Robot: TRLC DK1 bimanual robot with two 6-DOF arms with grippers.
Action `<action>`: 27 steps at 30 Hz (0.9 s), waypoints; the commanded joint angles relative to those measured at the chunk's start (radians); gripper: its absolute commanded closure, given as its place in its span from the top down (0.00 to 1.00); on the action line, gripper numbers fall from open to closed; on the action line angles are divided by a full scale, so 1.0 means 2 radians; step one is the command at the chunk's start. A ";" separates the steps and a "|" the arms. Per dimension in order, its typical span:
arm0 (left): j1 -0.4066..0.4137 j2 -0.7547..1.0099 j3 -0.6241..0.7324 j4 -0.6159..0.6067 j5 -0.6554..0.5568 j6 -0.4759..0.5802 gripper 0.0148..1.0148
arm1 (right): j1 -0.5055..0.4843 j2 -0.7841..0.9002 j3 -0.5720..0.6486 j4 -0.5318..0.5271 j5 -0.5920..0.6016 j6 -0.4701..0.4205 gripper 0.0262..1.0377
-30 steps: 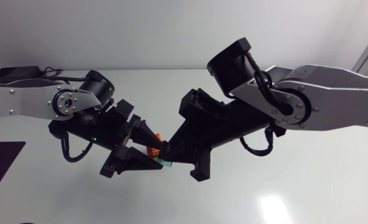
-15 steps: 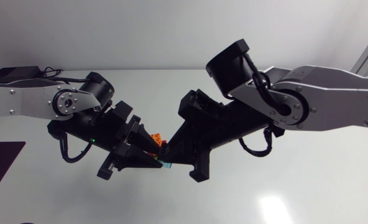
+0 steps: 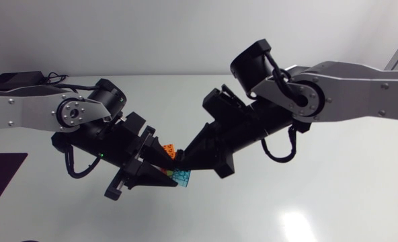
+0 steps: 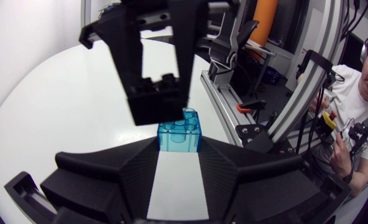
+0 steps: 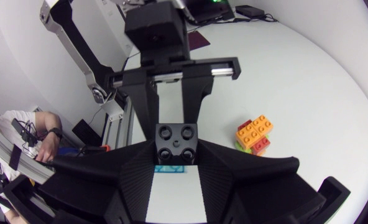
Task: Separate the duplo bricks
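mid-frame above the worktop (image 3: 320, 202), left jaws clamp a blue brick (image 4: 179, 132); right jaws clamp a black brick (image 5: 176, 143) just beside it. an orange stack (image 5: 254, 134) lies near.

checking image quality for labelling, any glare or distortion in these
head view: bright glare spot on the table; left wrist view: fisheye bends the table edge, blue brick sharp; right wrist view: same bending, black brick sharp

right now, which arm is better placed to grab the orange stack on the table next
Probably right: the orange stack lies just beside the right gripper in its wrist view, while the left wrist view misses it. It must release the black brick first.
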 commanded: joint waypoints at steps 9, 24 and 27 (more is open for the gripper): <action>0.045 -0.024 -0.021 -0.001 -0.005 0.030 0.23 | -0.063 -0.005 -0.024 0.034 0.107 -0.014 0.20; 0.236 -0.022 -0.063 -0.047 -0.047 0.158 0.23 | -0.106 0.078 -0.131 0.172 0.301 -0.055 0.21; 0.260 -0.002 -0.080 -0.036 -0.051 0.176 0.23 | -0.101 0.097 -0.133 0.185 0.314 -0.055 0.21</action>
